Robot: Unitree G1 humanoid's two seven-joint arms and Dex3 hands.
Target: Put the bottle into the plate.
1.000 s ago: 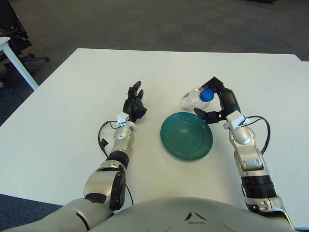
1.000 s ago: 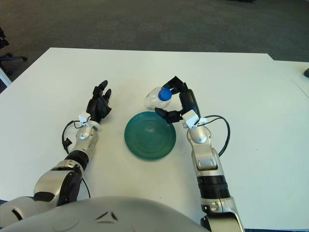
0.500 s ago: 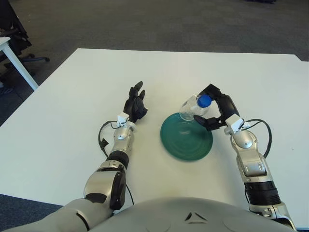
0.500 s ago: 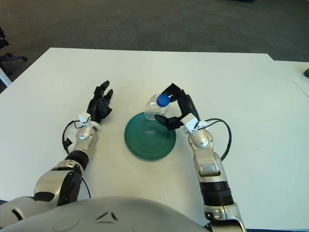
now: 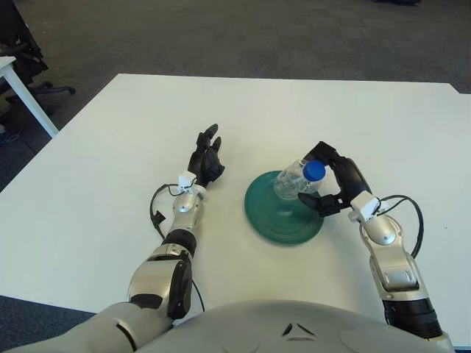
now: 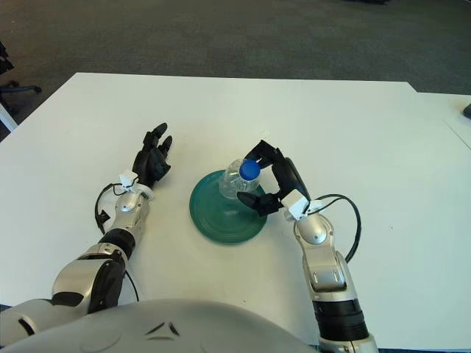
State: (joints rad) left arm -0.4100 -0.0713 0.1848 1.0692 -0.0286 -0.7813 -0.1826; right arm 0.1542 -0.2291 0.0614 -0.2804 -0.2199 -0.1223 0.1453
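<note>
A clear plastic bottle (image 5: pixel 293 179) with a blue cap (image 5: pixel 314 170) stands tilted over the far right part of the round green plate (image 5: pixel 280 215). Its base is low over or on the plate's surface; I cannot tell which. My right hand (image 5: pixel 335 182) is curled around the bottle's neck and upper part from the right. In the right eye view the same bottle (image 6: pixel 237 182) and right hand (image 6: pixel 275 181) sit above the plate (image 6: pixel 221 213). My left hand (image 5: pixel 207 158) shows left of the plate with its fingers extended and nothing in them.
The white table (image 5: pixel 110 147) spreads all round the plate. A second white table's corner (image 5: pixel 9 70) and an office chair (image 5: pixel 29 55) stand at the far left on the dark carpet.
My right hand has carried the bottle from beyond the plate's far rim toward me and down, over the plate, and the bottle has turned more upright. The left hand has not moved.
</note>
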